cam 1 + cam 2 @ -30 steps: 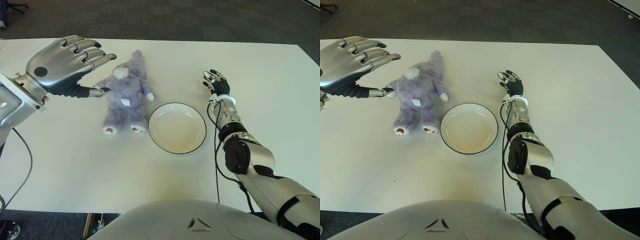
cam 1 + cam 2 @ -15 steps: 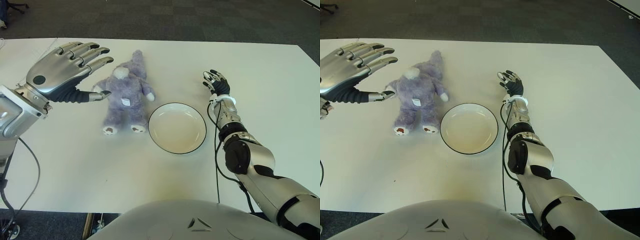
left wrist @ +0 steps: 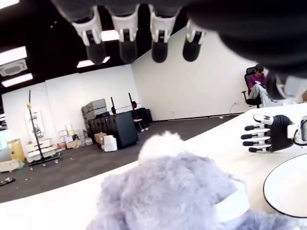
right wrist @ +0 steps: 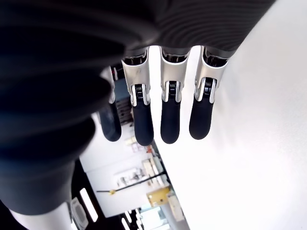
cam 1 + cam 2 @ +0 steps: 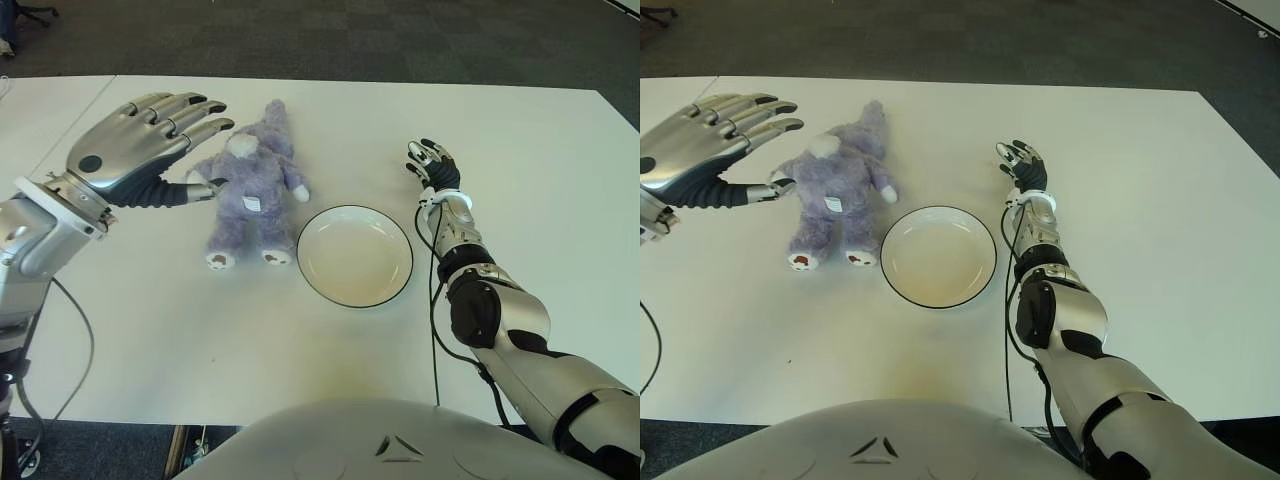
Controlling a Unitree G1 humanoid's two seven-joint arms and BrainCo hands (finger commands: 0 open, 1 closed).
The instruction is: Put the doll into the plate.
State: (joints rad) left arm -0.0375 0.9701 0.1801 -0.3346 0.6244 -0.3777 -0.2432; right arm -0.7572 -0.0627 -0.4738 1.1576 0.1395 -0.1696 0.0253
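Since a second ago the left hand has edged slightly closer to the doll, which has not moved: it lies on the worktop just left of the plate, outside it. The hand is spread wide and holds nothing; its thumb tip seems to touch the doll's arm, though contact is unclear. This is the reach. Next it must close around the doll's body, then lift. The right hand shows right of the plate, fingers extended, empty.
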